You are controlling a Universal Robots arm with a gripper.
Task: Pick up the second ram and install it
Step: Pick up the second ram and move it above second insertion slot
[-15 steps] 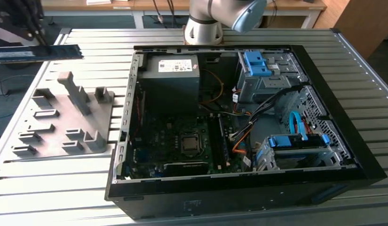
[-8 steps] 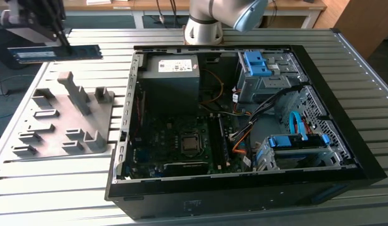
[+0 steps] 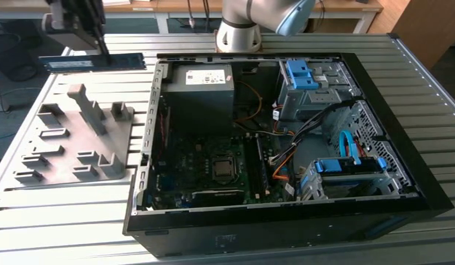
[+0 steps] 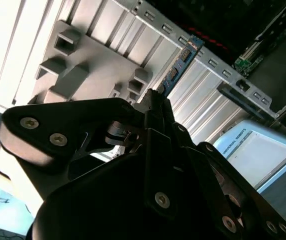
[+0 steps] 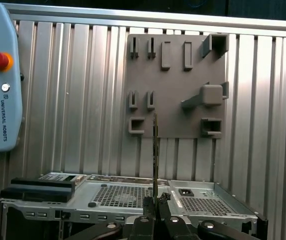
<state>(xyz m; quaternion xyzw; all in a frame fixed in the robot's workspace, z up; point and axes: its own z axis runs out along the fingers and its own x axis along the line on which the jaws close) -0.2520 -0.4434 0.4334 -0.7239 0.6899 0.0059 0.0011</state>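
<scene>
The second ram (image 3: 92,62) is a long blue stick with a white label. It hangs level in the air at the exterior view's upper left, above the far end of the grey holder plate (image 3: 80,138). My gripper (image 3: 103,51) is shut on the stick's top edge. In the first wrist view the ram (image 5: 155,150) stands edge-on, rising from between the fingers (image 5: 148,220). In the second wrist view the ram (image 4: 179,64) juts out beyond the gripper (image 4: 155,100). The motherboard's black slots (image 3: 260,163) lie inside the open computer case (image 3: 286,215), to the exterior view's right of the stick.
The case lies open on a slatted metal table (image 3: 65,221), with a power supply (image 3: 201,88), drive cages with blue clips (image 3: 348,165) and loose cables inside. The holder plate carries several upright pegs and brackets. A teach pendant (image 5: 0,75) lies on the table. The arm's base (image 3: 238,33) stands behind the case.
</scene>
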